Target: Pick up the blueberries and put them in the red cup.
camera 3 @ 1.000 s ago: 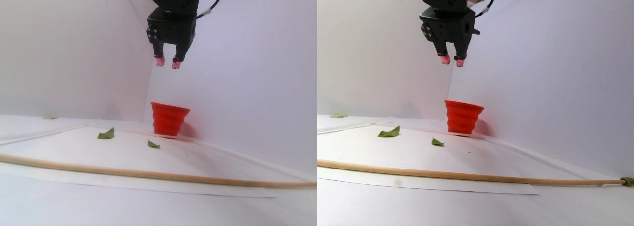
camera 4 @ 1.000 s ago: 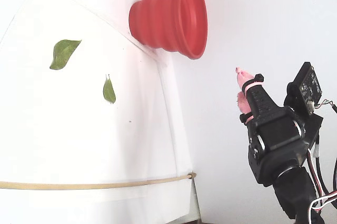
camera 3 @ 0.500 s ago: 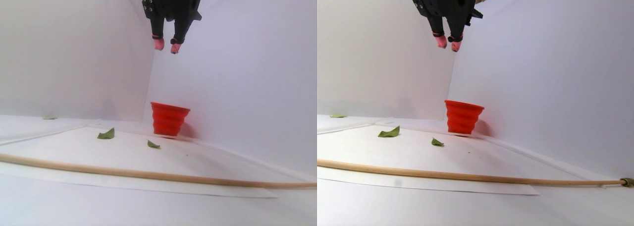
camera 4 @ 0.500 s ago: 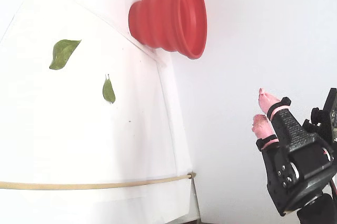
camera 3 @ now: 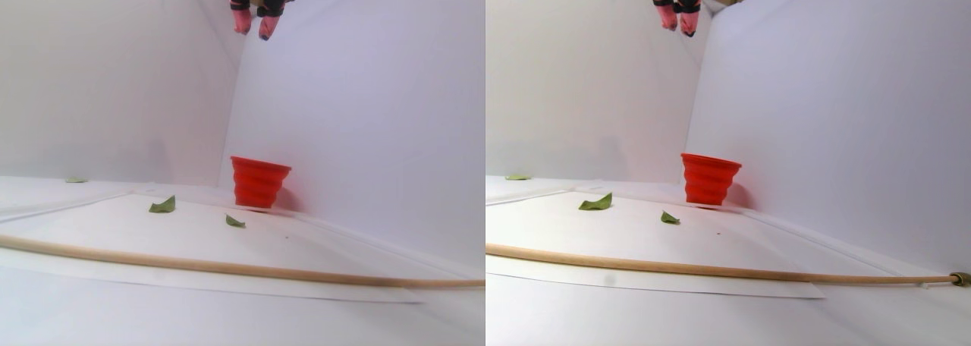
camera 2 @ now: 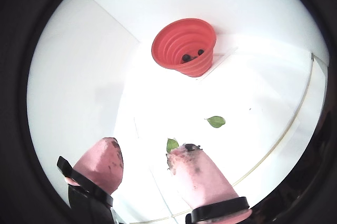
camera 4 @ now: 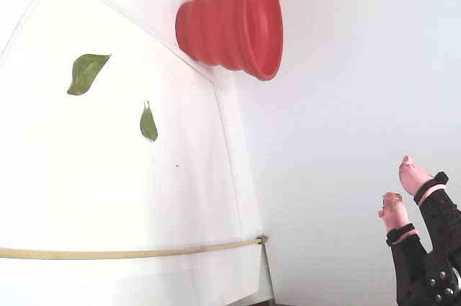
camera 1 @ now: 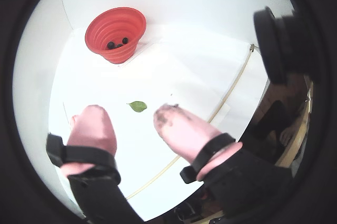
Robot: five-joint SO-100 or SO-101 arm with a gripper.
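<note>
The red cup (camera 1: 111, 22) stands by the white back wall. It also shows in the other wrist view (camera 2: 176, 39), the stereo pair view (camera 3: 258, 183) and the fixed view (camera 4: 216, 25). Three dark blueberries (camera 1: 110, 45) (camera 1: 125, 40) lie inside it, and they also show in the other wrist view (camera 2: 186, 57) (camera 2: 200, 52). My gripper (camera 1: 128, 114) (camera 2: 146, 147) is open and empty, with pink stained fingertips wide apart. It hangs high above the table, away from the cup (camera 3: 254, 31) (camera 4: 400, 180).
Green leaves (camera 3: 162, 205) (camera 3: 234, 221) lie on the white sheet in front of the cup; one (camera 1: 138, 106) shows between my fingertips. A long wooden stick (camera 3: 227, 268) lies across the sheet's near edge. White walls (camera 3: 364, 95) enclose the scene.
</note>
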